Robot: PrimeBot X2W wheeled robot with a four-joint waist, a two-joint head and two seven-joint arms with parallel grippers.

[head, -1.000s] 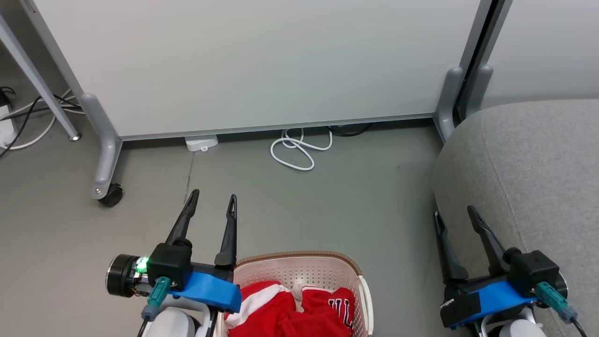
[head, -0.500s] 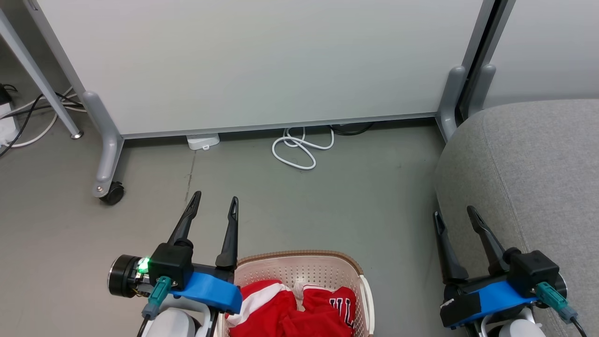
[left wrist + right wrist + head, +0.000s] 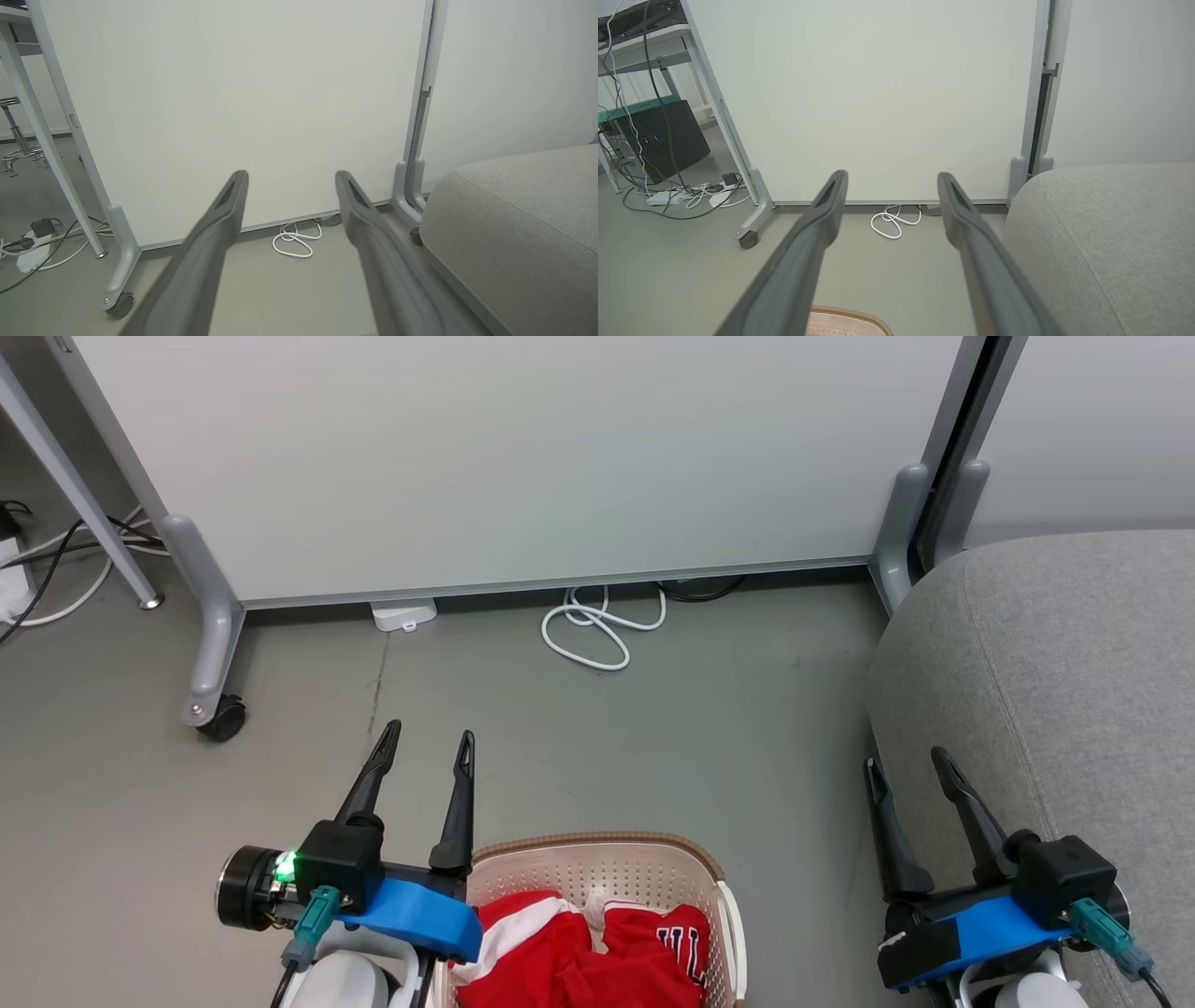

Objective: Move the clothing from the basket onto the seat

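Nothing is lifted yet: the red clothing (image 3: 579, 963) lies heaped in the basket (image 3: 597, 846) on the floor between the arms, the left pincer (image 3: 428, 732) and right pincer (image 3: 906, 758) both spread and empty, so I judge the next move is dipping one into the basket to pinch fabric, then carrying it rightward to the grey seat (image 3: 1046, 663).
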